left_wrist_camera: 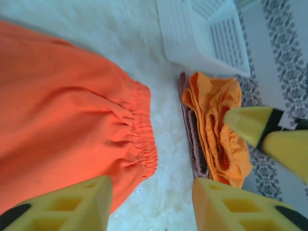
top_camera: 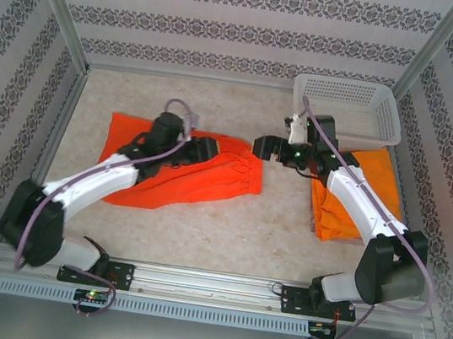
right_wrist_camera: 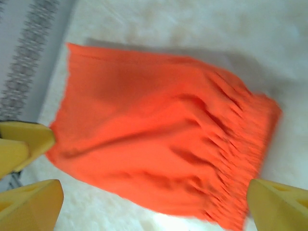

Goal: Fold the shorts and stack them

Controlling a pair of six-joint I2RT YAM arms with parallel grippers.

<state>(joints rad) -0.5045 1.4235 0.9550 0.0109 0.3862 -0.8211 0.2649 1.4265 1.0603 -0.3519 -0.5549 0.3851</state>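
I see the left gripper (left_wrist_camera: 153, 192) high over the shorts (top_camera: 208, 175), its fingers apart. One finger is above the cloth by the gathered waistband and the other is above bare counter (top_camera: 234, 230), with nothing clamped between them. The shorts are orange and lie spread out left of centre. My right gripper (top_camera: 266, 147) hangs just beside their waistband end, between them and the stack (top_camera: 360, 185), with its fingers wide apart and empty. The stack sits on the right: folded orange cloth on top and a pink pair (left_wrist_camera: 188, 120) showing underneath. The near edge of the white basket (top_camera: 347, 106) touches the stack's far side.
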